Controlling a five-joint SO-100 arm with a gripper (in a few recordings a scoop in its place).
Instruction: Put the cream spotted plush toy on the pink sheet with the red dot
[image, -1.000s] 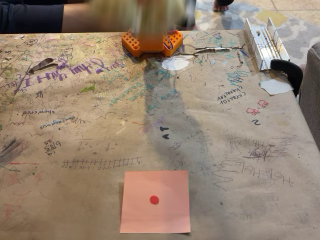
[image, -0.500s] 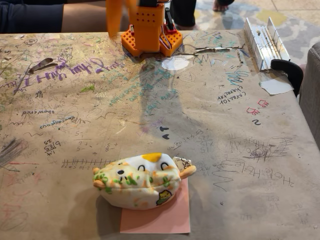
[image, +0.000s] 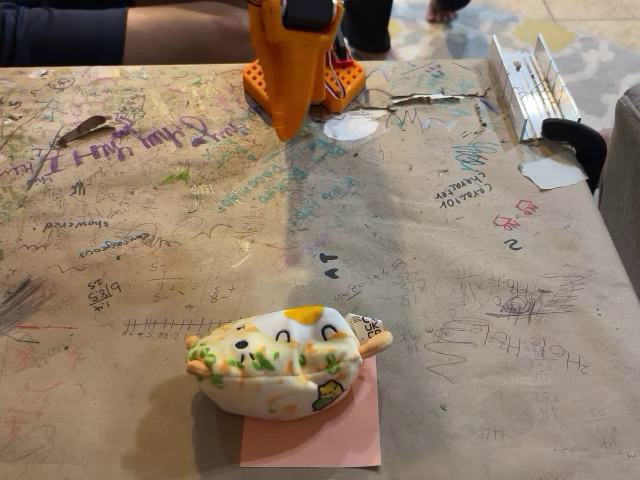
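One cream spotted plush toy overhangs the pink sheet lower centre; I'd nudge it rightward to centre it, though the gripper, top centre, hides its jaw state from me.

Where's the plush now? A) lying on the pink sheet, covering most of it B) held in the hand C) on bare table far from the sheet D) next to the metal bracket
A: the plush lies on the pink sheet, overhanging its left edge, far from the hand.
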